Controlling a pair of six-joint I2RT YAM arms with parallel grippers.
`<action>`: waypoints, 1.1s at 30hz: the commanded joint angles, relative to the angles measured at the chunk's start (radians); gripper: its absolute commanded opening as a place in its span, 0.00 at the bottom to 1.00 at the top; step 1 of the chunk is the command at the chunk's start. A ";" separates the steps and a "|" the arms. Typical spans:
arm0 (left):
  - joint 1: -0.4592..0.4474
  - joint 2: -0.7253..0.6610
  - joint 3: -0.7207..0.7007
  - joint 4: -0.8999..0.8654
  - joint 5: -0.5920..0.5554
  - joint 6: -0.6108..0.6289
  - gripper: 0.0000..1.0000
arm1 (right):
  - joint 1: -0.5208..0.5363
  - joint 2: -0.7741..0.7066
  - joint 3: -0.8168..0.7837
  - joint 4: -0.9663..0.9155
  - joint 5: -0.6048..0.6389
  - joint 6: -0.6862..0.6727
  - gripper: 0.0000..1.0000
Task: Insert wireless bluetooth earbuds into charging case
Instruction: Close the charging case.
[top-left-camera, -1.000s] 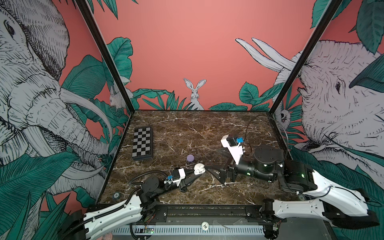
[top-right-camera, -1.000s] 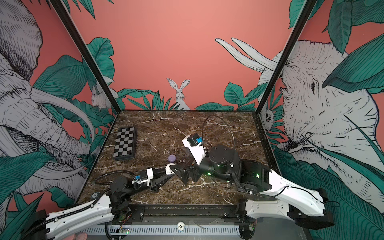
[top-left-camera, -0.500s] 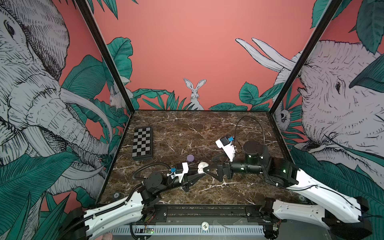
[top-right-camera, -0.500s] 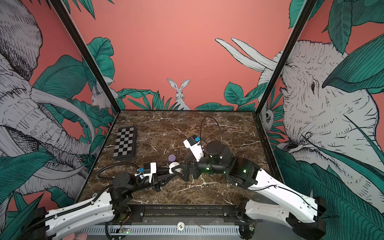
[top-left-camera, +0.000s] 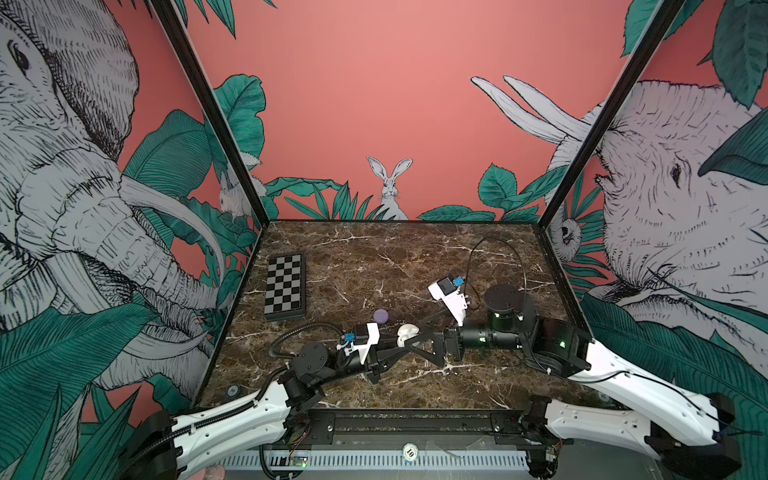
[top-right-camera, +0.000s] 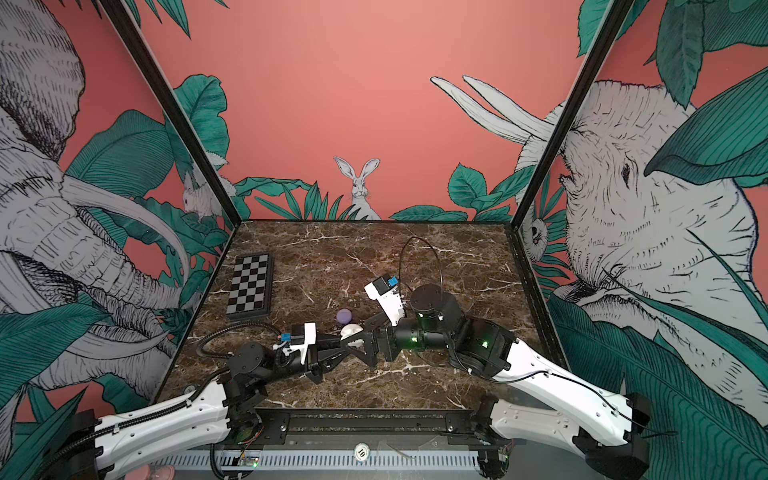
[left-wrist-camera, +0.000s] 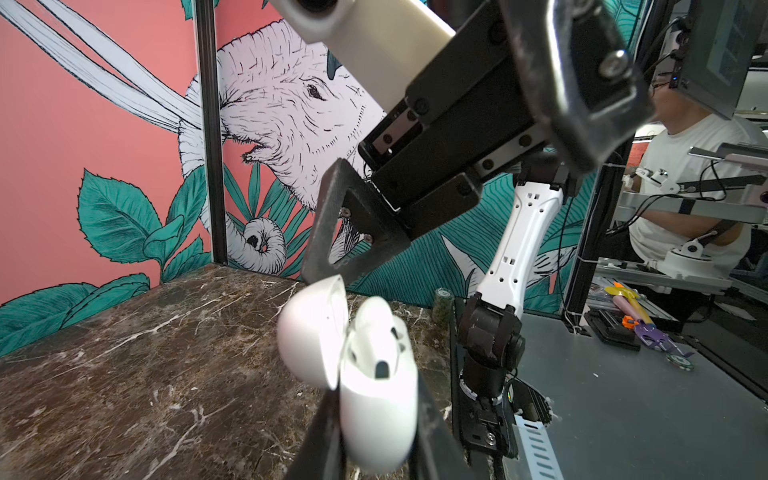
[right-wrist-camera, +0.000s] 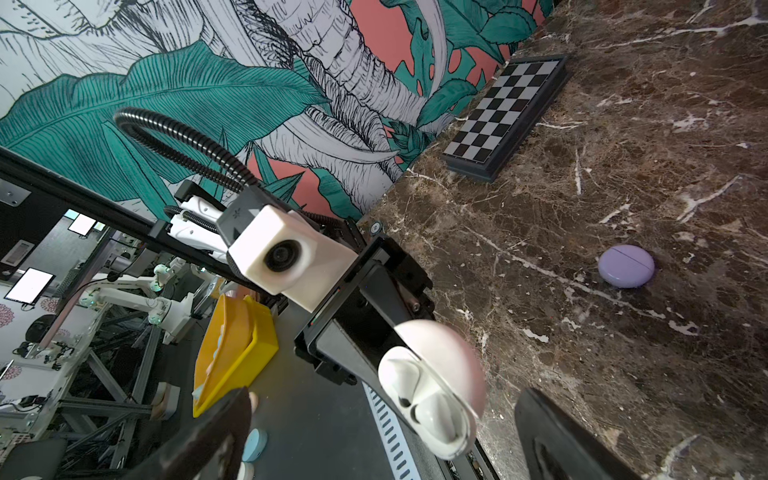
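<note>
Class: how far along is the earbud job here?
Done: lilac case lies closed on the marble table; white earbuds sit in the open white case. In hand: left gripper holds that case; right gripper open by its lid. Left: probably closing the lid.

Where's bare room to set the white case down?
Bare table: the far half right of the chessboard, and the strip along its front edge. Crowded mid-table: left gripper holding the white case, right gripper open, facing it, lilac case just behind.
</note>
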 joint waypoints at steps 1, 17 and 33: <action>-0.004 -0.004 0.025 0.046 0.011 -0.017 0.00 | -0.002 0.025 -0.017 0.103 -0.068 0.020 0.98; -0.004 0.006 -0.001 0.039 -0.008 -0.011 0.00 | -0.003 -0.036 -0.036 0.182 -0.177 0.037 0.98; -0.004 -0.002 0.096 -0.280 -0.196 -0.099 0.00 | -0.006 -0.125 0.065 -0.177 0.347 -0.111 0.98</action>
